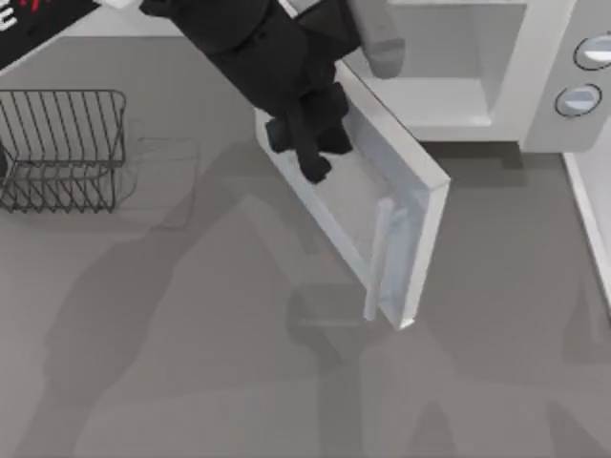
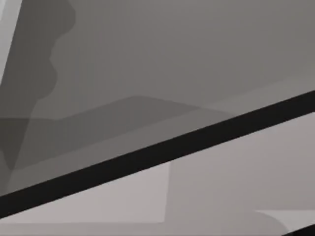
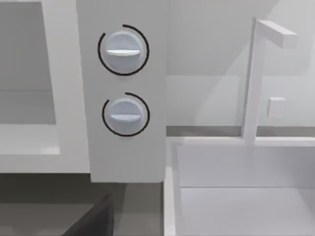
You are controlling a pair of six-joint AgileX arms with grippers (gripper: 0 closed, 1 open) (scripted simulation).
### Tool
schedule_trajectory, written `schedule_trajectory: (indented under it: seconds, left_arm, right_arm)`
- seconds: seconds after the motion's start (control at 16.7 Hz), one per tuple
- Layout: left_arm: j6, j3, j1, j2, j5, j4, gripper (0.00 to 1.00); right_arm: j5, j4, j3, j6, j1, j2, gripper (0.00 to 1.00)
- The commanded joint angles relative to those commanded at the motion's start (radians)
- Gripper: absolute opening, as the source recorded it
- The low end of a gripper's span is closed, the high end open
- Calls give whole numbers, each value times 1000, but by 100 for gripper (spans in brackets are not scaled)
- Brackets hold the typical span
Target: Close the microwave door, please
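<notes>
The microwave (image 1: pixel 520 110) stands at the back right, its pale cavity (image 1: pixel 449 67) exposed and two round knobs (image 1: pixel 579 98) on its side panel. The microwave door (image 1: pixel 406 167) stands swung far out over the table, with its bar handle (image 1: pixel 379 258) at the free edge. My left gripper (image 1: pixel 310 153) reaches from the back left and sits against the door's outer face, near the hinge side and well away from the handle. A dark edge of my right gripper (image 3: pixel 93 221) shows in the right wrist view, which faces the knobs (image 3: pixel 123 50).
A dark wire rack (image 1: pixel 62 148) stands at the left of the table. A white basin with an upright spout (image 3: pixel 256 78) sits beside the microwave on the right. Open grey tabletop (image 1: pixel 239 382) lies in front of the door.
</notes>
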Motion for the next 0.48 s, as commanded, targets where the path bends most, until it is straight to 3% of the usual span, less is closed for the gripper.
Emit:
schedule_trajectory:
  seconds: [0.48]
  left_arm:
    - [-23,29,-21,21,-8,1,0]
  right_arm:
    - [0,0,0,0,0,0,100]
